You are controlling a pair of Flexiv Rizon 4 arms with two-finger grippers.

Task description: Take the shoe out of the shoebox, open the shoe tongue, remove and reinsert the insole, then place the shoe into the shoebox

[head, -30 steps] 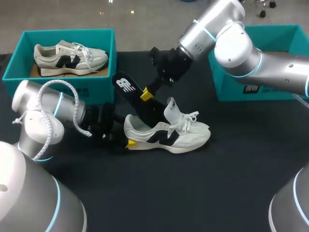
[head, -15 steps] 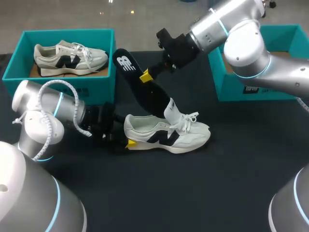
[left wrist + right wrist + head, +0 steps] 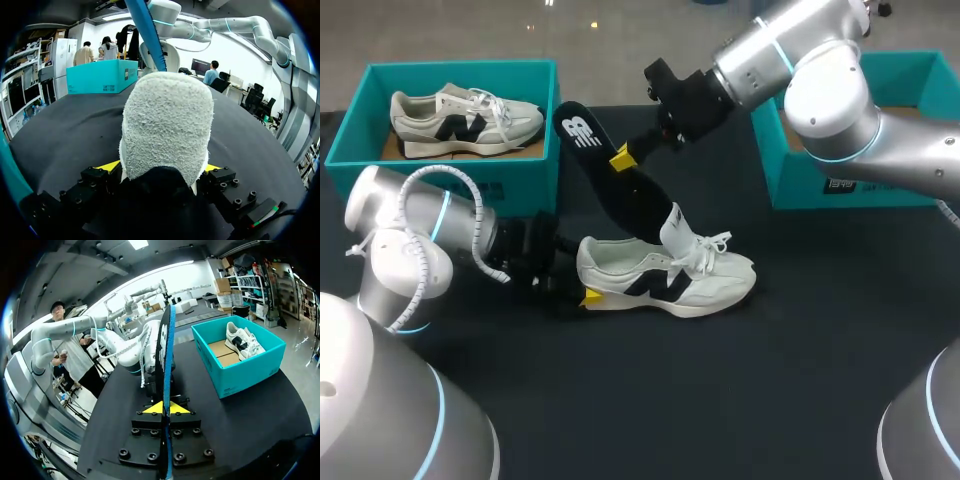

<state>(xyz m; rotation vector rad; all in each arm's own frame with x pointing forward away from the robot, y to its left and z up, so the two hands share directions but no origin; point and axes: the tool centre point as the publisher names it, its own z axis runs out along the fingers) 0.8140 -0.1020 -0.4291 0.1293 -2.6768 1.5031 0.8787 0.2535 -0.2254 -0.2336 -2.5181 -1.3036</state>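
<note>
Since a second ago the right arm (image 3: pixel 820 80) has pulled up and back from the shoe (image 3: pixel 665 278), and the black insole (image 3: pixel 610 180) has come up with it, standing steeper than before. Over the last half second nothing has shifted.

From here the dark table (image 3: pixel 720 400) carries everything. The right arm comes in from behind the shoe on its toe side and leans over it. The left arm (image 3: pixel 410 240) lies low on the table behind the shoe's heel. A teal shoebox (image 3: pixel 460 66) sits well back from the shoe, off past its heel end, with a second shoe (image 3: pixel 465 118) standing on its sole in it. Another teal box (image 3: pixel 800 190) stands back from the shoe's toe end, half covered by the right arm.

The shoe stands upright on its sole near the middle of the table, out of either box, with its toe pointing away from the left arm and its tongue pulled up. The insole slants up out of the shoe's opening just behind the tongue, with its heel end high above the shoe's heel. I cannot tell whether its lower tip is still inside.

The right gripper (image 3: pixel 165 408) is clamped on the insole about halfway along it, one yellow tip pressed to each face. The left gripper (image 3: pixel 162 167) is clamped on the shoe's heel, with a yellow tip against each side of the grey heel.
</note>
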